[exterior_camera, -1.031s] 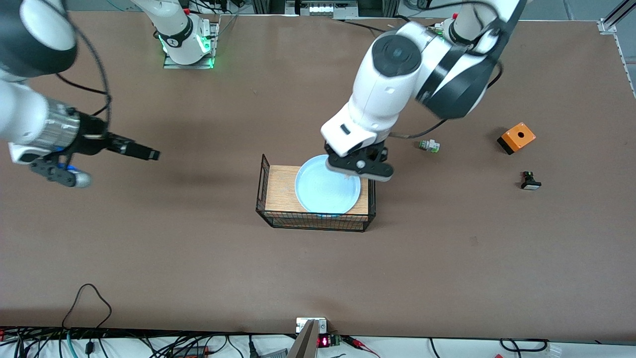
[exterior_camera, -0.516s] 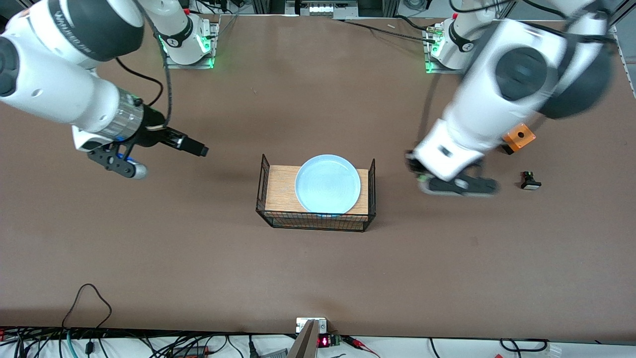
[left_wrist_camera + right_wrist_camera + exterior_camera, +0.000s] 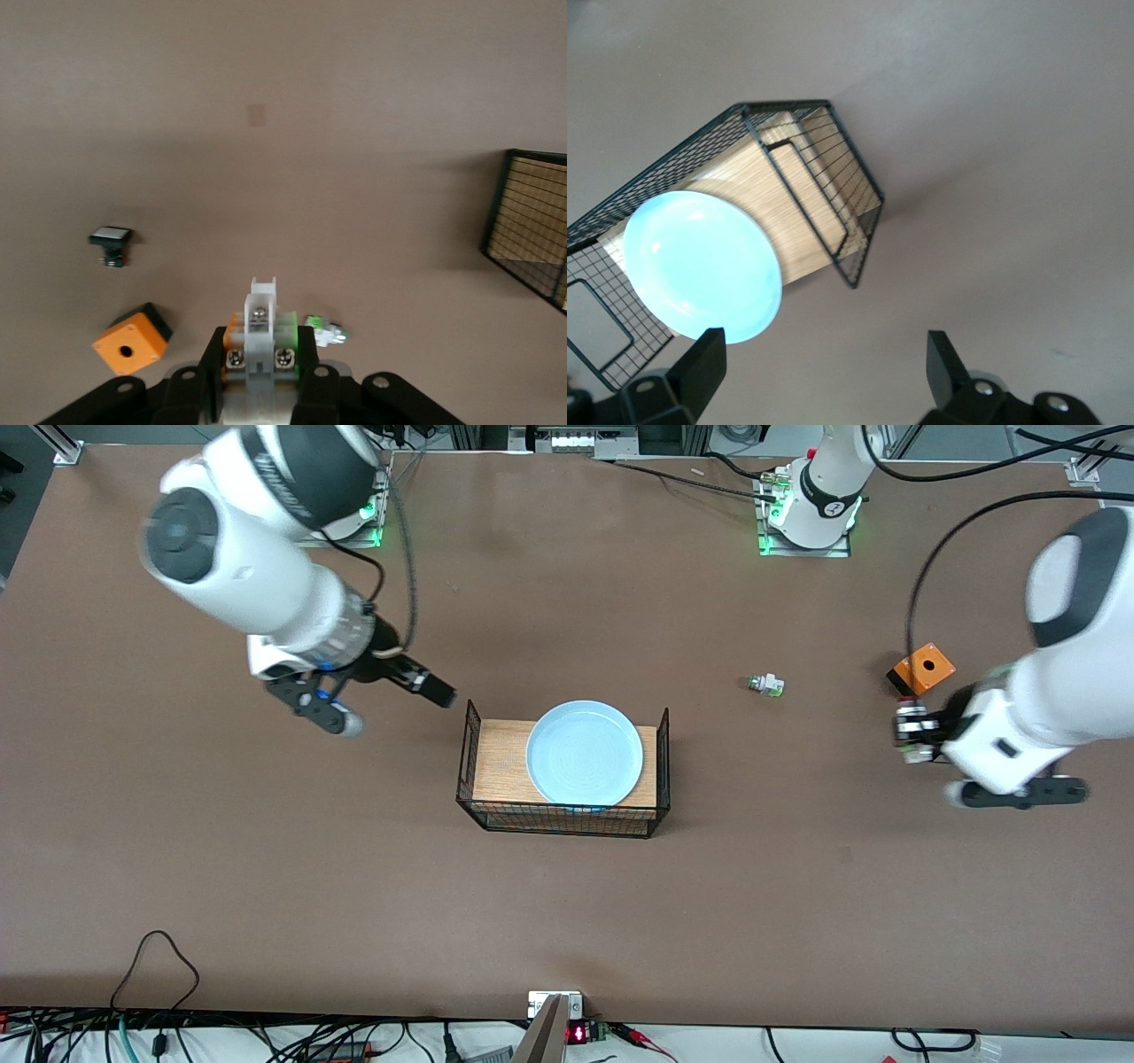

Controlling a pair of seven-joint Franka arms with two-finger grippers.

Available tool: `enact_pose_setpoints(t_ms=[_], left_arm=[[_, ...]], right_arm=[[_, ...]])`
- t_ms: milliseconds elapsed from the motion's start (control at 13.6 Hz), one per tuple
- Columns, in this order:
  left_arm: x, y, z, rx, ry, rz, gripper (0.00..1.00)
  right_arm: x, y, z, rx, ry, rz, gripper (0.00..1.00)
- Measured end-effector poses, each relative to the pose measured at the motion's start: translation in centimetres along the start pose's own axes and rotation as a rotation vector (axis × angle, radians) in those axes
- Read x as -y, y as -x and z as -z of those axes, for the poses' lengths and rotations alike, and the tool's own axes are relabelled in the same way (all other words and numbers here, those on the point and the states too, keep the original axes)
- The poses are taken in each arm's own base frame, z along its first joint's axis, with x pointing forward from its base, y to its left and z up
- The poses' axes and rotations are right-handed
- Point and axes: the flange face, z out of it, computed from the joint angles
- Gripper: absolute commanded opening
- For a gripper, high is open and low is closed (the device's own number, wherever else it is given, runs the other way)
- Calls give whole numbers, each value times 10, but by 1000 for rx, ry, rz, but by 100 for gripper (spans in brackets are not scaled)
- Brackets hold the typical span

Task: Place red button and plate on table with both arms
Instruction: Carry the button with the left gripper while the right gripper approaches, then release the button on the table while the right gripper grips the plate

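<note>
The left pincer (image 3: 912, 731) grips the red button (image 3: 260, 341), a whitish switch body clamped between its black fingers (image 3: 215, 367), above the bench (image 3: 354, 886) at the left arm's end. Just beside it on the bench sits one orange box (image 3: 921, 670) with a round hole in its top; in the left wrist view, one black piece with a white cap (image 3: 111, 241) rests near that box. One white piece with a green cap (image 3: 765, 685) lies on the bench between the orange box and the rack.

The right pincer (image 3: 438, 691) hangs with its fingers spread wide apart, holding nothing, over the bench just beside the rack's end nearest the right arm.

One light-blue plate (image 3: 585, 753) lies flat on the wood top of one black wire rack (image 3: 558, 817) at mid-bench, well apart from both pincers. Its rim overhangs the wood top's edge on the side farther from the front camera. The count stands at three button parts, one box, one plate, one rack, two arms.
</note>
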Motion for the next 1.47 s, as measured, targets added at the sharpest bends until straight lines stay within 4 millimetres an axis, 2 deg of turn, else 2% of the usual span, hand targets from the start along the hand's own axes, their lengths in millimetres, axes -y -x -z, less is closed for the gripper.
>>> enact_pose_setpoints(t_ms=[295,368,442,663,884,1178,1473], left_arm=[[77,-6,-2,10,9,-19,0],[91,-7,-6,17,13,-18,0],[97,-7,-12,30,14,-20,0],[87,-12,-41,45,12,-38,0],[76,-13,-79,-8,11,-52,0],[84,0,-126,-5,44,-48,0],[88,4,-180,-20,47,-50,0]], right_arm=[[30,23,-43,-48,-8,-61,99],[37,31,-56,-63,-10,-69,99],[45,38,-69,-74,-16,-80,99],[60,53,-108,-112,-21,-93,99],[68,58,-139,-137,-18,-85,99],[71,52,-165,-140,-28,-85,98],[71,49,-182,-161,-19,-68,96]])
